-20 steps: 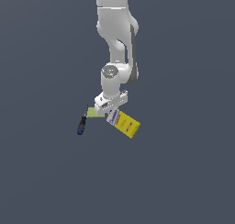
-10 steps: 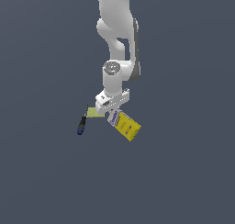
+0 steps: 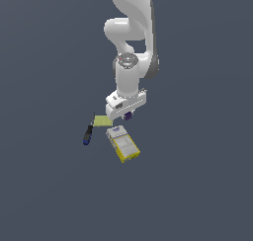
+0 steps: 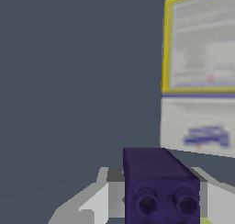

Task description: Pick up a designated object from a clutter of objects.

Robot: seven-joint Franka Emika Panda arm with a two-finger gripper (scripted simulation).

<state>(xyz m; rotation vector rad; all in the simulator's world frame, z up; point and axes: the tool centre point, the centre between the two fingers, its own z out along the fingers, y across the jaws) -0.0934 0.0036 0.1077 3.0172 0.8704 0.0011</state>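
My white arm [image 3: 129, 47] hangs over a plain dark grey floor [image 3: 197, 185], open on every side. Its gripper [image 3: 128, 114] is clamped on the dark purple block [image 4: 158, 186], lifted just beyond the yellow box's [image 3: 124, 143] white-and-blue end. Beside that box lie a pale green pad [image 3: 102, 120] and a black, blue-tipped tool [image 3: 88, 134].
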